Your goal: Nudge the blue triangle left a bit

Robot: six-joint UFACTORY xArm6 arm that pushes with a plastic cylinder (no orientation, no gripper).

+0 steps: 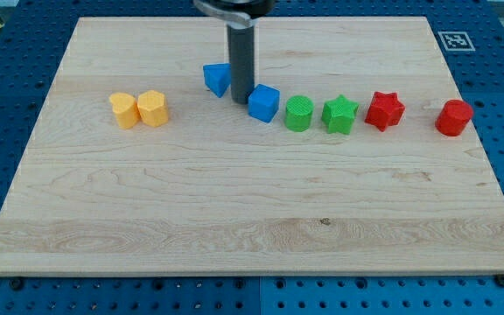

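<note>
Already my tip (pixel 241 101) stands just right of the blue triangle (pixel 217 78), seemingly touching it, holding nothing. Blue cube (pixel 264 102) sits right of the triangle, beyond my tip. Judging by this, the leftward nudge remains.

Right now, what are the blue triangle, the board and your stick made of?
The blue triangle looks like matte plastic, probably 3D-printed: flat solid colour, no shine. The board looks like pale wood, with grain lines and glued strips showing. My tip ends a dark smooth rod, maybe metal or plastic; I can't tell which. It sits just to the view's right of the triangle, beside the blue cube.
</note>
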